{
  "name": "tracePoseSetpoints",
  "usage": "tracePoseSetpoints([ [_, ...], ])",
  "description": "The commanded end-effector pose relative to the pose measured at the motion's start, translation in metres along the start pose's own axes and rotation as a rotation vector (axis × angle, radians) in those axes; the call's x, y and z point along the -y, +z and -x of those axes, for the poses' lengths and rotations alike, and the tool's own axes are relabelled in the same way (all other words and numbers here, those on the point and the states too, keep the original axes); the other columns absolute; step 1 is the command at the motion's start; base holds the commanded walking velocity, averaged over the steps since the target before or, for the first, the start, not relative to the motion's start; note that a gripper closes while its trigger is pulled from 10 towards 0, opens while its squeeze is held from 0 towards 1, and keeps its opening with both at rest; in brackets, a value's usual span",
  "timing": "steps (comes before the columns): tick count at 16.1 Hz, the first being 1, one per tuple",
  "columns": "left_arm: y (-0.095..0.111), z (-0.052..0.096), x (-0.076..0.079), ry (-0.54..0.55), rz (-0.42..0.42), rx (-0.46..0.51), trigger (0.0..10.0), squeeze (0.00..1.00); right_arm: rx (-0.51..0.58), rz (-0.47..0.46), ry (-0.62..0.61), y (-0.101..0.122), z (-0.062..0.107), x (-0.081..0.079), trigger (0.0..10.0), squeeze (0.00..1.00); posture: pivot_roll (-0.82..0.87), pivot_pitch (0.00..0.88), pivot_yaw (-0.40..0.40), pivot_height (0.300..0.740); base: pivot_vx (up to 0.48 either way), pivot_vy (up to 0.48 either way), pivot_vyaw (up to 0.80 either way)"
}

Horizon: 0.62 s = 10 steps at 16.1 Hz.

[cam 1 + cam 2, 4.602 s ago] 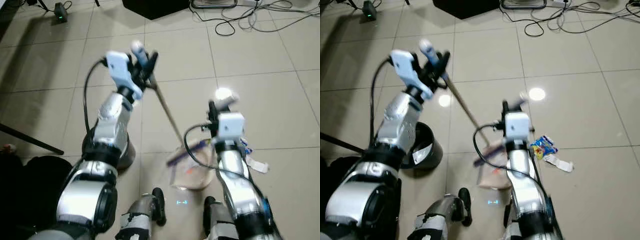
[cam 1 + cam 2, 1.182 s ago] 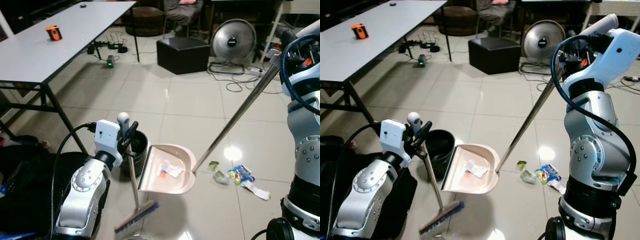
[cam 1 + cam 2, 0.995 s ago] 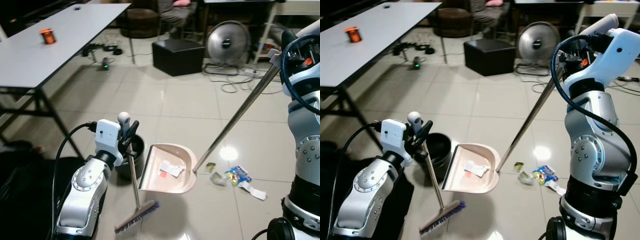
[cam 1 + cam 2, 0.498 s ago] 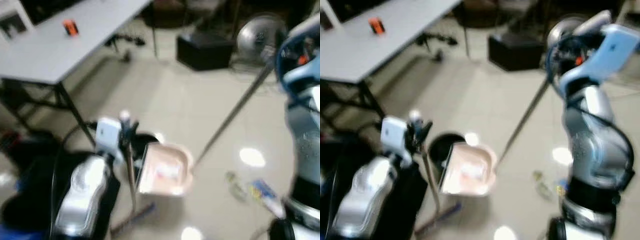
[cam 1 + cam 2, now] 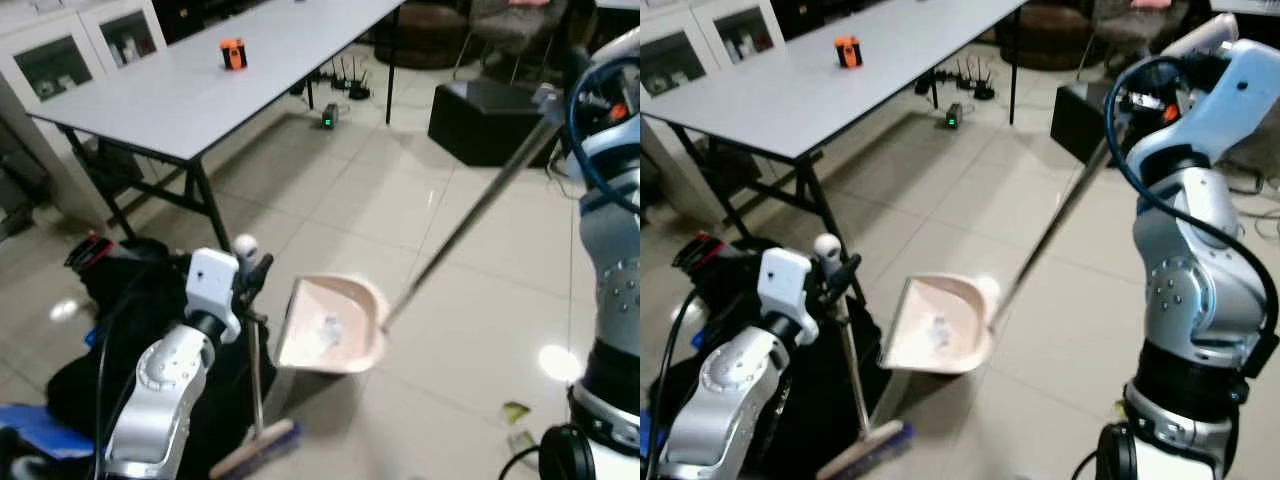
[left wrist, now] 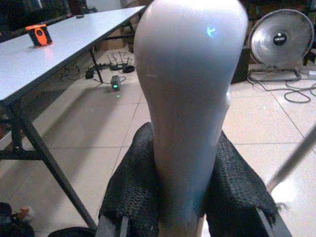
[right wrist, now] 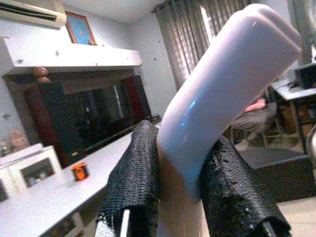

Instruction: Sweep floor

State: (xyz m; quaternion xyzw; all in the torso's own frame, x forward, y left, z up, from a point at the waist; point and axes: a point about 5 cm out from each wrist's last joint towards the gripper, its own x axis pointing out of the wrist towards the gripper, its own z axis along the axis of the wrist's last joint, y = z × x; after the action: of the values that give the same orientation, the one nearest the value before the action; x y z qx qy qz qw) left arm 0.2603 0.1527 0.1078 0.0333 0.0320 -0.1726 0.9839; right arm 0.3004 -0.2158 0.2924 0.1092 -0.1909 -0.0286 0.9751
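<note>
Down at 7 o'clock the left gripper (image 5: 252,280) is clamped on the broom (image 5: 254,385), keeping it upright with the bristles on the tiles. Dead centre, the pale dustpan (image 5: 330,328) hangs tipped off the floor, scraps inside, probably headed for dumping. Up at 2 o'clock, the right gripper (image 7: 185,173) squeezes its long handle.

An office or lab-like workroom with a glossy tiled floor (image 5: 330,200). A long grey table (image 5: 200,80) on black metal legs carries a small orange device (image 5: 233,53); white cabinets (image 5: 60,60) with glass doors stand behind it. A router with upright antennas stands on the floor by the table, near a black box-shaped stool (image 5: 490,120). A standing fan (image 6: 279,42), wall air conditioner (image 7: 29,12), framed picture (image 7: 79,27) and curtains (image 7: 197,49) complete the room.
</note>
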Motion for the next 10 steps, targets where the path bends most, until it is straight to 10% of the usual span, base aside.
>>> tracePoseSetpoints([
  [1,0.007,-0.0017,0.0027,-0.008,0.0,0.036,10.0,0.0,0.046,0.005,-0.013,0.0094,-0.0024,0.0026,10.0,0.0,0.0,0.0,0.05,0.74,0.364,0.0,0.0],
  [10,0.0037,0.0017,-0.0011,0.024,0.012,0.03,10.0,0.0,0.045,-0.008,-0.063,0.0034,-0.0099,0.0097,10.0,0.0,0.01,0.0,0.036,0.74,0.353,0.0,0.0],
])
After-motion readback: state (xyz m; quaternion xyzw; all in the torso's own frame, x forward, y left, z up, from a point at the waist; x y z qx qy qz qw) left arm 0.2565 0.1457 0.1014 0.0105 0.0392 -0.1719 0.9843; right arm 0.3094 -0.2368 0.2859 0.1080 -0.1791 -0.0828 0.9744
